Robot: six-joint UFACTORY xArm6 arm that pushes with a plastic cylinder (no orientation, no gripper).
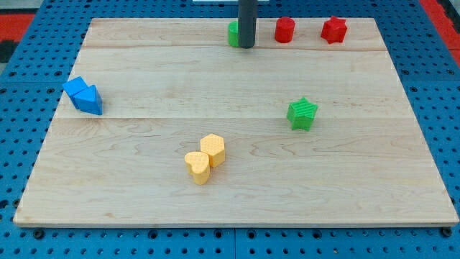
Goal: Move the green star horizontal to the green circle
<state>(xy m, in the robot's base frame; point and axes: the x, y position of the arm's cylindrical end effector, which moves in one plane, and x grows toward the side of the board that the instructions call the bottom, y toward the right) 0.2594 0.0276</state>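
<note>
Nearest the camera sit two yellow blocks, touching each other; the yellow heart is the lower one, and the yellow hexagon leans against its upper right side; both lie below and to the left of the green star, well apart from it. That green star stands alone, a little right of the middle of the wooden board; from it, the green circle is far up and to the left, near the board's top edge, so the two are clearly not level with each other; only the circle's left part shows, since the dark rod hides the rest. My tip rests just beside the circle on its right, touching or nearly so, I cannot tell which; it is well apart from the star, up and to its left. The rod carries no jaws, so there is nothing spread or pinching. Up from the star, along the top edge, stand a red block, roughly cylindrical, and a red star to its right. Far to the star's left, near the board's left edge, lie two blue blocks pressed together, their shapes hard to make out.
</note>
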